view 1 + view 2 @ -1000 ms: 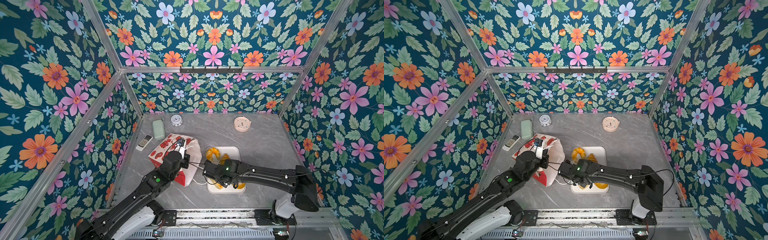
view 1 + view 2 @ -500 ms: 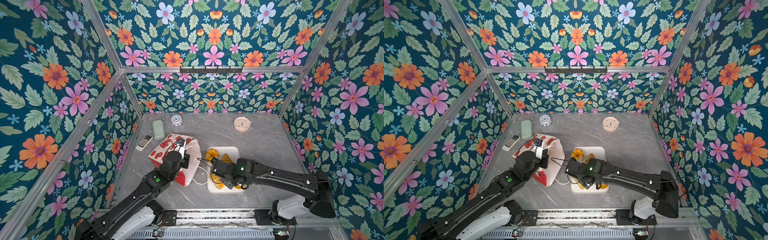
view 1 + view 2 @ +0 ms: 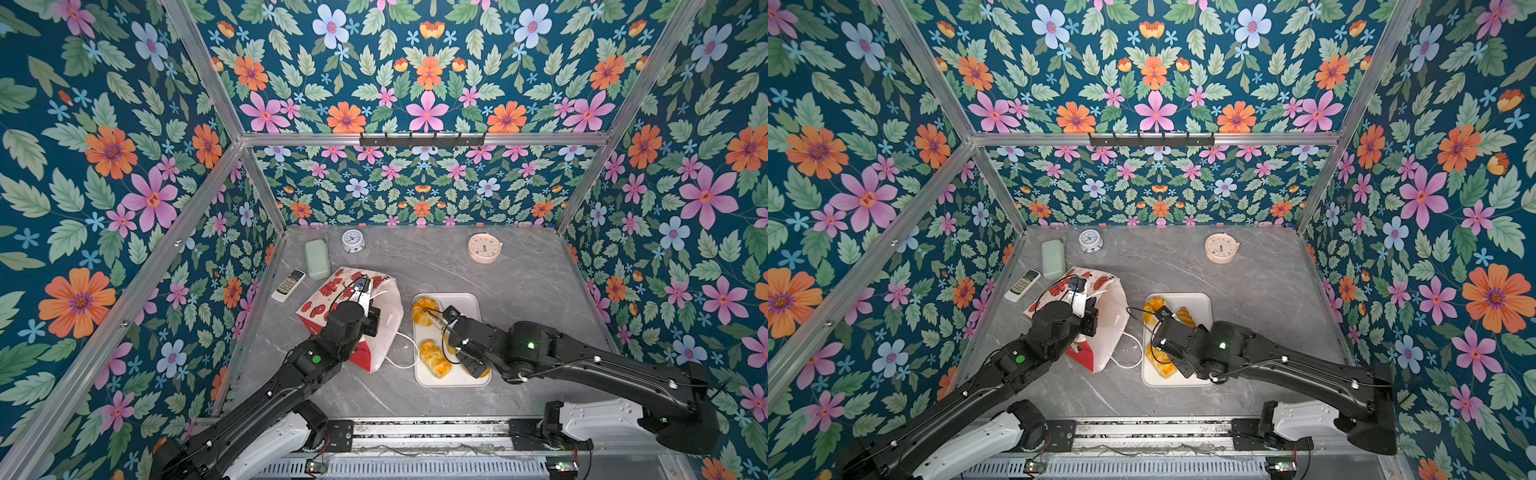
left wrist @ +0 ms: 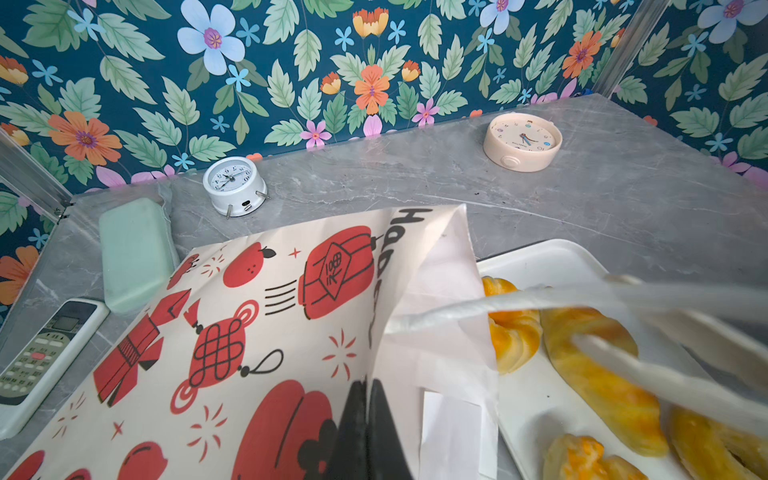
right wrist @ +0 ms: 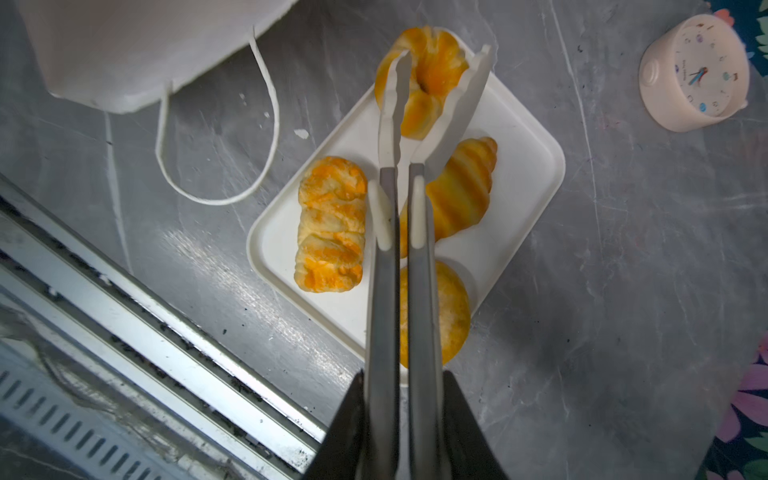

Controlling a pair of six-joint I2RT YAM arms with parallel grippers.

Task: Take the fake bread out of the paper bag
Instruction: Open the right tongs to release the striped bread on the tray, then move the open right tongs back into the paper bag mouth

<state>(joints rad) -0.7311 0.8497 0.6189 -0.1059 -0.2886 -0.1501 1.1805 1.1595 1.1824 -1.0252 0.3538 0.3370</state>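
Tongs (image 5: 382,291) are clamped by their grey handles in the right gripper (image 5: 401,415). Their white tips are spread and lie over the fluted bun at the far end of the tray (image 5: 532,174), though I cannot tell whether they touch it. The croissant (image 5: 461,191), braided roll (image 5: 330,224) and ring bagel also rest on the tray, so four pieces are out. No fifth is visible, and the inside of the paper bag (image 4: 249,332) is hidden. The bag lies on its side just beside the tray's long edge, mouth facing the tray, its upper lip pinched in the closed left gripper (image 4: 368,415). The tongs run along the tray's length, more across that mouth than into it — so any further reach probably falls to the right arm, which would have to swing the tips sideways off the tray and into the opening.
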